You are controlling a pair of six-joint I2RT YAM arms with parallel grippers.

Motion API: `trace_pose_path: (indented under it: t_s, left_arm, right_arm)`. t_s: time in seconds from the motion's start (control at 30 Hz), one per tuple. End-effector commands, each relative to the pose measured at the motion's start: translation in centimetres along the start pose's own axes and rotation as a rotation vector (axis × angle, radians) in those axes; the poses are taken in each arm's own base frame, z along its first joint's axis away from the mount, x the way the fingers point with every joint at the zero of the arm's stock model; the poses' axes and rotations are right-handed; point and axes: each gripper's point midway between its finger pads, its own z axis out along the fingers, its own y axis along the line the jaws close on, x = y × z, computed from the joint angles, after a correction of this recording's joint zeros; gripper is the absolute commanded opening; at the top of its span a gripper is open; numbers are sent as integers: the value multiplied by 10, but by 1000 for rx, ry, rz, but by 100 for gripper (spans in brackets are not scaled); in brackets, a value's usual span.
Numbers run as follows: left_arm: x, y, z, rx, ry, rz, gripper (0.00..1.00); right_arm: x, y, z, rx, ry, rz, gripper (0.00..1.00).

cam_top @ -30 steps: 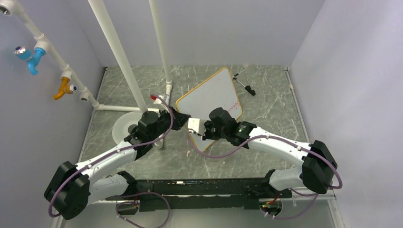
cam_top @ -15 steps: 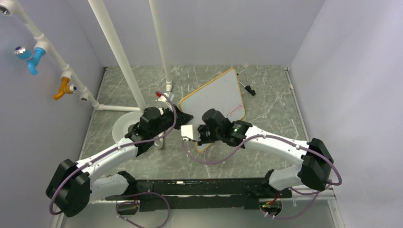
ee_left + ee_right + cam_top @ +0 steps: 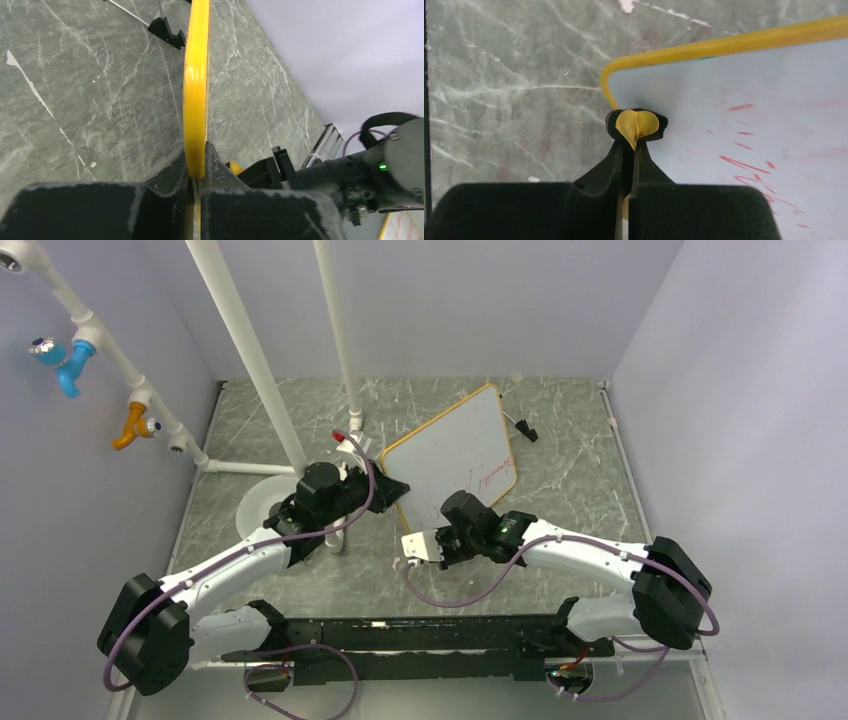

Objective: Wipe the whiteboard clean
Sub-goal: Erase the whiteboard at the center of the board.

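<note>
Now the whiteboard (image 3: 450,450) sits near the middle of the table (image 3: 570,500), turned so that its corners point toward the arms and toward the back wall. Its face is up to the overhead camera and shows a red scrawl (image 3: 496,471) along its right edge.

The left gripper (image 3: 388,490) is at the board's left corner, and the left wrist view shows it (image 3: 196,175) pressed together on the yellow frame. The board (image 3: 195,90) is seen edge-on there, running straight away from the fingers. A small black part with a thin rod shows beyond the board, lying on the table. Whether the board lies flat or is raised a little, I cannot tell.

The right gripper (image 3: 635,145) is at the board's near corner. Its fingers are closed on a small yellow lump (image 3: 636,125) with a dark rim, and what this lump is I cannot say. The lump rests over the white face just inside the rounded corner of the frame (image 3: 724,46). Red strokes (image 3: 744,167) lie on the face to the right of it, apart from the lump.

Left of the board, beyond the left arm, a round white disc (image 3: 258,508) lies on the table, and a white post (image 3: 340,350) rises just behind the board's left corner. A small black part (image 3: 527,432) lies off the board's far right edge.
</note>
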Motion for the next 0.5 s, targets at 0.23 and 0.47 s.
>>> trace_pose_path:
  t_s: [0.23,0.47]
  left_arm:
    - [-6,-49,3,198,47,-6,0]
    - [-1,-51,3,214,64,-4,0]
  right_arm:
    - [-62,-76,-20,159,-142,72,0]
    - [-62,-98,-27,216,-142,140,0]
